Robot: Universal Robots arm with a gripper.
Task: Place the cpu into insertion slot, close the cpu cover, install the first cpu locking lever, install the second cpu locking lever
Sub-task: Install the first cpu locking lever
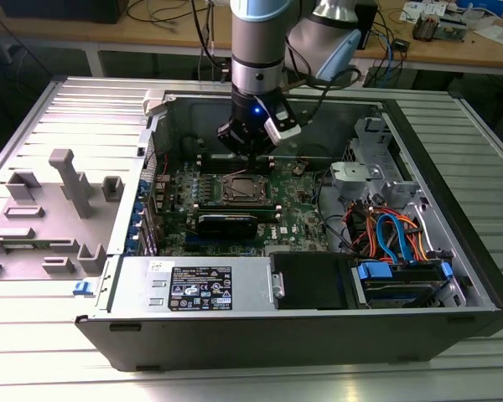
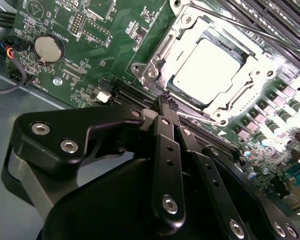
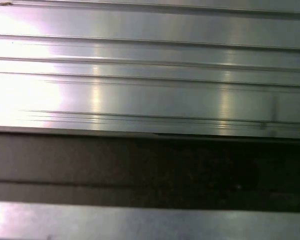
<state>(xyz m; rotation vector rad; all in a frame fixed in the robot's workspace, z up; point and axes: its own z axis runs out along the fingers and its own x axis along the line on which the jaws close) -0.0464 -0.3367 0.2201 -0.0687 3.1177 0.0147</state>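
Computer case [image 1: 453, 276]: laid open on the ribbed metal table [image 1: 33, 352]; its inside is seen from above in the exterior view; a grooved metal surface is all that is made out in the first wrist view.
Motherboard [image 1: 298, 219]: green board lying flat on the floor of the case; a coin cell [image 2: 49, 48] is seen on it in the second wrist view.
Arm: held upright over the far part of the board, with the gripper [image 1: 250, 144] just above the socket area.
Gripper state: in the second wrist view the gripper [image 2: 166, 102] is shown with its fingers [image 2: 162, 107] brought together at the tips; nothing is gripped between them.
Insertion slot [image 2: 210, 70]: near the fingertips, just beyond them; also seen in the exterior view [image 1: 243, 189].
Cpu cover [image 2: 260, 67]: judged to be lowered flat, its frame lying around the chip.
Cpu [image 2: 207, 67]: seated in the slot, its pale metal top showing through the cover's window.
Progress: placing and cover closing are judged done; a thin lever rod [image 2: 225, 22] is seen beside the socket; whether either lever is latched cannot be told.
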